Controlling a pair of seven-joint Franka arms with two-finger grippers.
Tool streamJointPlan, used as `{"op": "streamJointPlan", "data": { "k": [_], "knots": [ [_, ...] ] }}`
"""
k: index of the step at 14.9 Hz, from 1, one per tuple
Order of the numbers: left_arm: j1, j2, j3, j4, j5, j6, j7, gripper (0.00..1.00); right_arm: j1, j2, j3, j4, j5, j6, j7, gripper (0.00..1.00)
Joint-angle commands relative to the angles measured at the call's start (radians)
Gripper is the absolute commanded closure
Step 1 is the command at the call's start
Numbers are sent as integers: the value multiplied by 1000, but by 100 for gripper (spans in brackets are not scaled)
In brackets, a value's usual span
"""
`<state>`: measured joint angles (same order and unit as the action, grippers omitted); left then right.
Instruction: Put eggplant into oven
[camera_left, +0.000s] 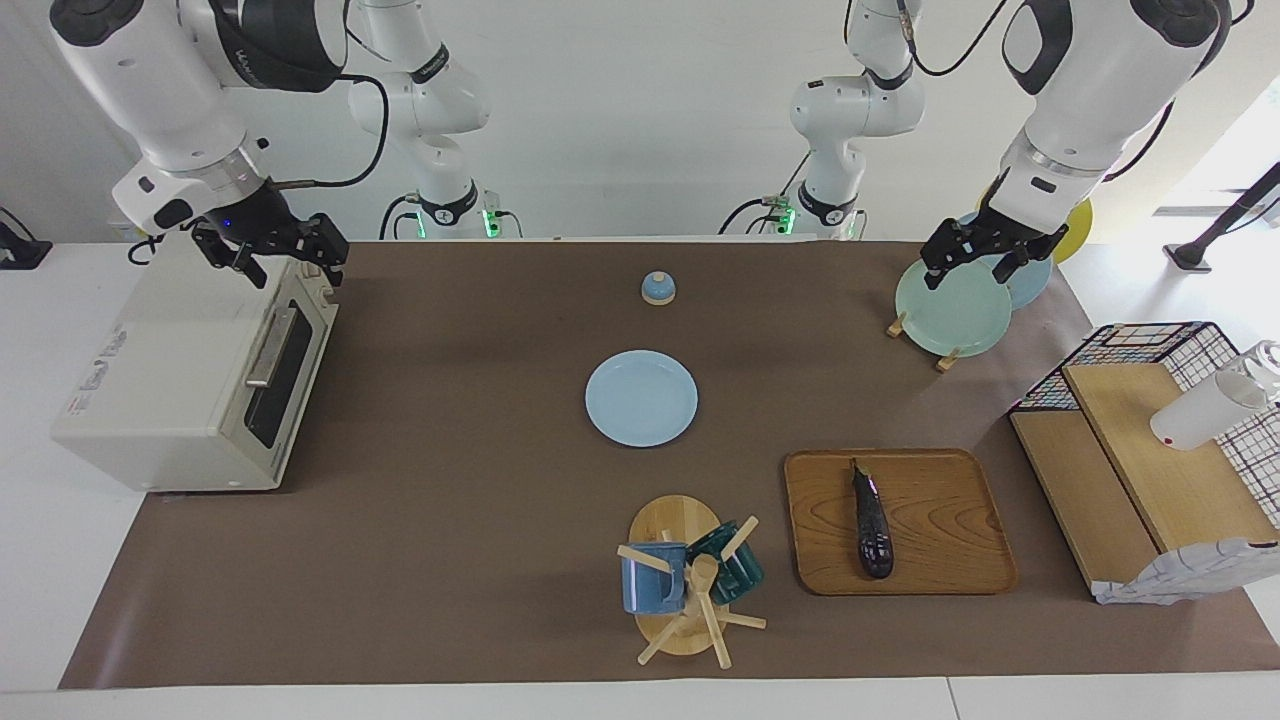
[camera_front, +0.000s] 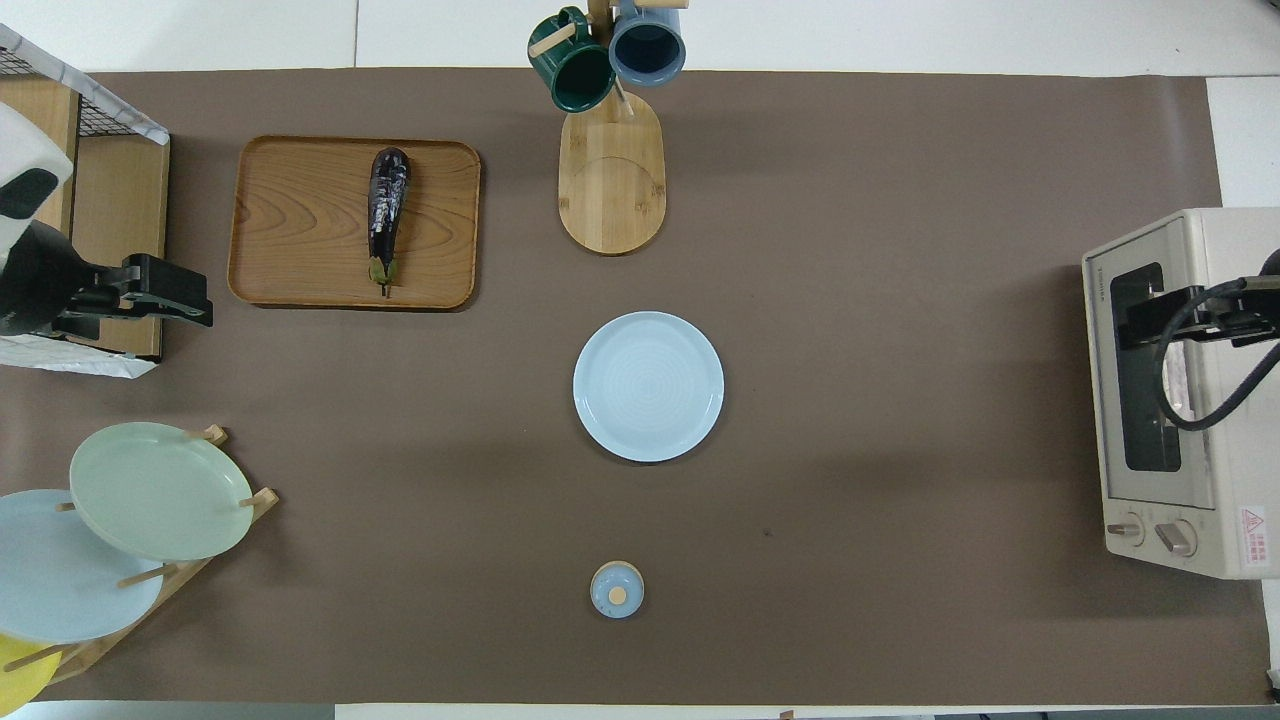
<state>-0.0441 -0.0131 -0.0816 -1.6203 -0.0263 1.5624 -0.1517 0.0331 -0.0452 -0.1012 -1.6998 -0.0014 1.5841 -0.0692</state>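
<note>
At the table edge nearest the robots, a small blue lidded dish (camera_left: 658, 288) sits at the middle of the brown mat (camera_left: 480, 520). At the left arm's end of that edge stands a wooden plate rack (camera_left: 945, 358) holding a pale green plate (camera_left: 953, 308), a blue plate (camera_front: 55, 580) and a yellow one (camera_front: 18, 672), all upright. The left gripper (camera_left: 985, 262) hangs farther out than the green plate, fingers spread apart and holding nothing.

At the right arm's end of the table, the oven (camera_left: 170, 390) sits partly off the mat edge, its front facing the table's middle. The door (camera_left: 285, 365) appears shut, though the glass is seen at a slant. The right gripper (camera_left: 285, 255) hovers near the oven's top front edge, fingers parted and empty.

A light blue plate (camera_left: 641, 397) lies flat at the centre of the mat.

Farther out, toward the left arm's end, a wooden tray (camera_left: 940, 520) carries the eggplant (camera_left: 872, 520), lying crosswise near the tray's middle with its stem tip pointing toward the robots. Beside the tray, at the table's end, a wire basket with wooden boards (camera_left: 1150, 450) holds a white bottle (camera_left: 1205, 410).

At the mat's farthest edge, mid-table, a wooden mug tree (camera_left: 685, 590) bears a blue mug (camera_left: 652, 580) and a dark green mug (camera_left: 735, 565).
</note>
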Motion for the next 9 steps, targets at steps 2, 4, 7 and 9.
{"op": "streamJointPlan", "data": {
  "k": [2, 4, 7, 9],
  "knots": [
    [-8, -19, 3, -30, -10, 16, -11, 0, -7, -5, 3, 5, 27, -19, 9, 0],
    [-8, -19, 3, -29, -10, 15, -9, 0, -7, -5, 3, 5, 27, -19, 9, 0],
    [-8, -19, 3, -29, -10, 24, -6, 0, -7, -7, 3, 5, 27, -19, 9, 0],
    [-10, -16, 2, -32, -10, 71, -12, 0, -7, -7, 3, 5, 27, -19, 9, 0]
  ]
}}
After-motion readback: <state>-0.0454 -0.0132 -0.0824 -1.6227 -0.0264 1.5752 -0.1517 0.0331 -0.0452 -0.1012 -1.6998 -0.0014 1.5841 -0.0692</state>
